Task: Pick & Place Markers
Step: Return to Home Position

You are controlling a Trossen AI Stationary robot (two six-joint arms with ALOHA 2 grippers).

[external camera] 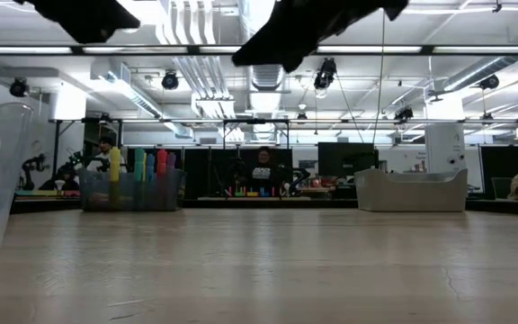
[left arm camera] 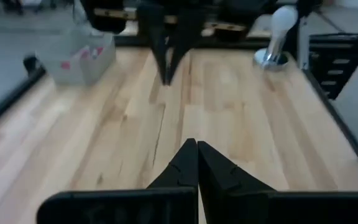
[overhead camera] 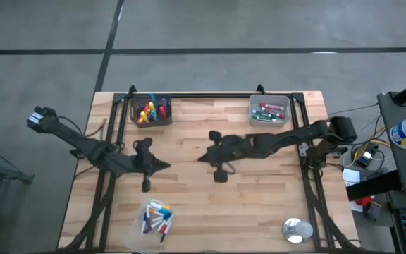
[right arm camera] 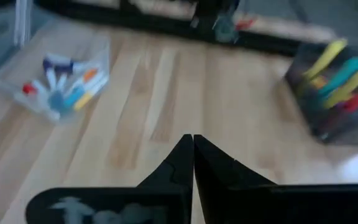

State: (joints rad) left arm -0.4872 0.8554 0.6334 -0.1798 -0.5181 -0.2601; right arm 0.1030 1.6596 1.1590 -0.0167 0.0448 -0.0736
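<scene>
We see the left gripper (overhead camera: 162,166) and right gripper (overhead camera: 203,157) at mid-frame — each pressed together on itself. Markers (overhead camera: 156,217) lie in the clear bin (overhead camera: 140,238), lower left.

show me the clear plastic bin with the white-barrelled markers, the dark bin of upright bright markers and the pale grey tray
clear plastic bin (overhead camera: 139,217): high view, on its left wall
dark bin (overhead camera: 134,111): high view, on its left wall
pale grey tray (overhead camera: 270,98): high view, on its far rim
</scene>
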